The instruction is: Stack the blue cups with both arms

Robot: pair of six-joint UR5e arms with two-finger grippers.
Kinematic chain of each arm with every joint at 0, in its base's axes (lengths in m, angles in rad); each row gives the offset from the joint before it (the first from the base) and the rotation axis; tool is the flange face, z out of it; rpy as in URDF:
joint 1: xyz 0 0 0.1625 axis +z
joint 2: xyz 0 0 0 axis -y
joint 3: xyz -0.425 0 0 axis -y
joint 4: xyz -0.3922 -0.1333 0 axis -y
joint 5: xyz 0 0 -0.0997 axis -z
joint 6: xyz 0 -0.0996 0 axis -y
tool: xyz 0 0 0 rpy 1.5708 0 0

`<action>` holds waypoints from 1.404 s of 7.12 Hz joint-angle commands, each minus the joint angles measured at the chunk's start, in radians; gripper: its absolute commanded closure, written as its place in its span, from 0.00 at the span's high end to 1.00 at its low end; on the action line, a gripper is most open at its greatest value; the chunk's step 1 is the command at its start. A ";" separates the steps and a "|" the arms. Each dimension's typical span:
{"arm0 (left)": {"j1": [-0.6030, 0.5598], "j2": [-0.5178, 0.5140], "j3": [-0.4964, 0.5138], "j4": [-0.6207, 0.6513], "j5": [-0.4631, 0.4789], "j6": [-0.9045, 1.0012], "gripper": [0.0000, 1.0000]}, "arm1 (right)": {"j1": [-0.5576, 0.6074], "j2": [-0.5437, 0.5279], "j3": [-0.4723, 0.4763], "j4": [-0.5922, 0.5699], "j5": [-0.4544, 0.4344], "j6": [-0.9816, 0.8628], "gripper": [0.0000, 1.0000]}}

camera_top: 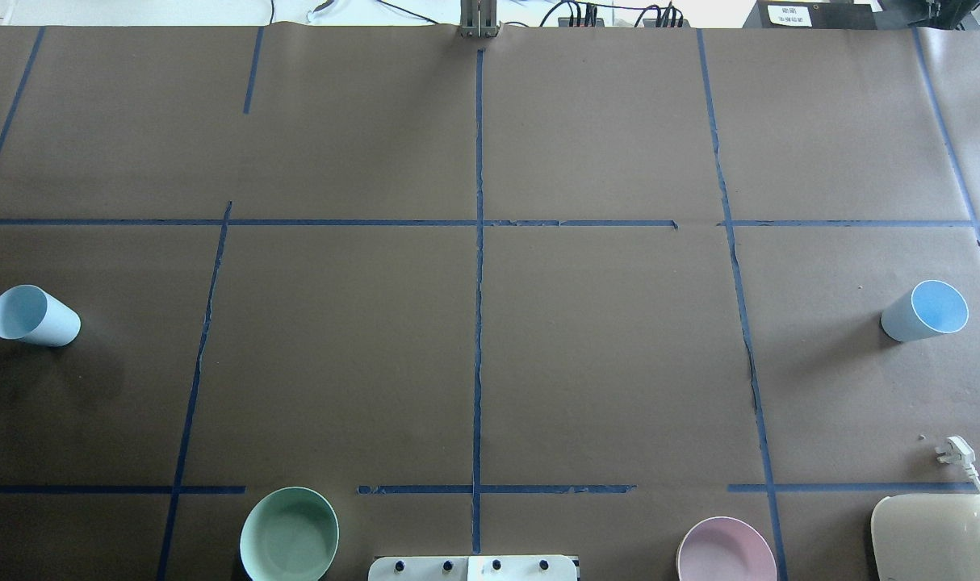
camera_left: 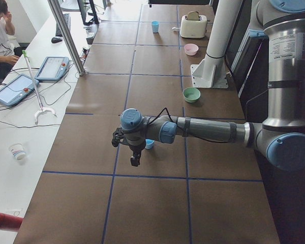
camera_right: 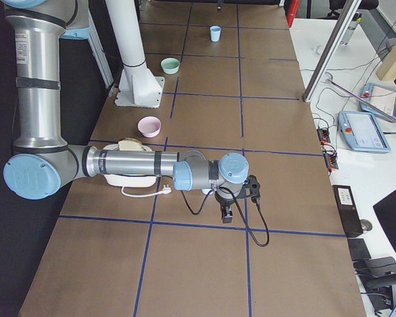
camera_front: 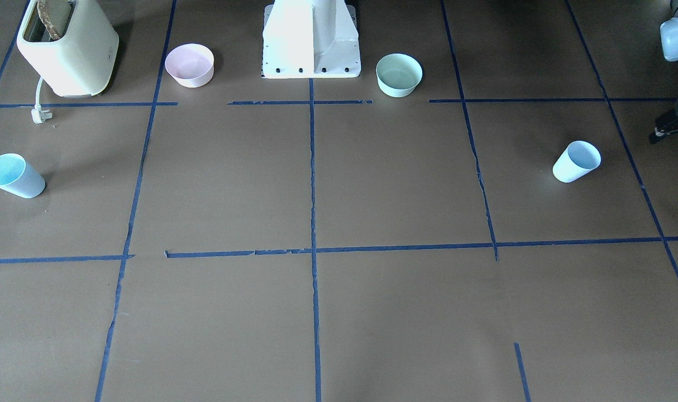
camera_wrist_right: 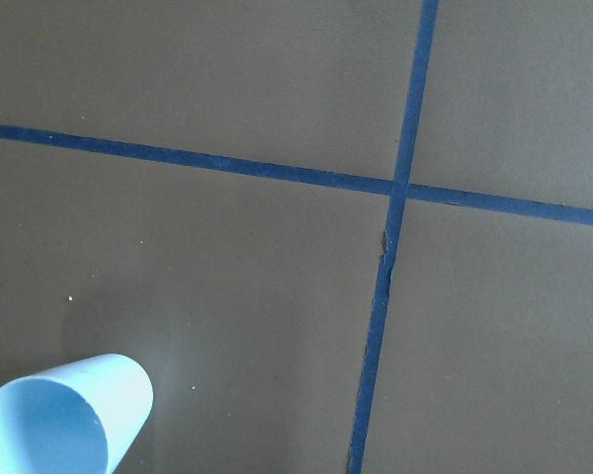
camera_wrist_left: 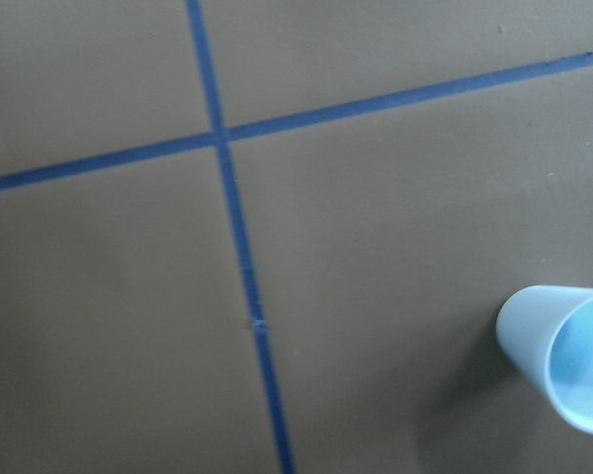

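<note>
Two pale blue cups stand upright at opposite ends of the table. One cup (camera_top: 34, 316) (camera_front: 576, 162) is on my left side, and it also shows in the left wrist view (camera_wrist_left: 563, 355). The other cup (camera_top: 926, 311) (camera_front: 14, 176) is on my right side, and it also shows in the right wrist view (camera_wrist_right: 64, 415). My left gripper (camera_left: 134, 160) hangs over the table just beside the left cup (camera_left: 149, 144). My right gripper (camera_right: 226, 214) hangs beside the right cup, which the arm mostly hides in that view. Both grippers are open.
A mint-green bowl (camera_top: 289, 534) and a pink bowl (camera_top: 726, 551) sit either side of the white pedestal (camera_front: 311, 39). A cream toaster (camera_front: 68, 47) with a loose plug (camera_front: 40, 114) stands near the right cup. An operator (camera_left: 0, 30) sits across the table.
</note>
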 commanded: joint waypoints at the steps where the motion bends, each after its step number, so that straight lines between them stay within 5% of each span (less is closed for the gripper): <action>1: 0.119 0.036 -0.003 -0.148 0.002 -0.223 1.00 | -0.008 -0.009 -0.002 0.038 0.002 0.005 1.00; 8: 0.203 -0.004 0.089 -0.225 -0.002 -0.293 0.98 | -0.015 -0.011 -0.009 0.037 0.005 0.008 1.00; 9: 0.209 -0.011 0.100 -0.225 -0.002 -0.293 0.74 | -0.015 -0.014 -0.007 0.037 0.012 0.008 1.00; 10: 0.211 -0.011 0.100 -0.224 -0.003 -0.293 0.19 | -0.017 -0.020 -0.007 0.038 0.023 0.008 1.00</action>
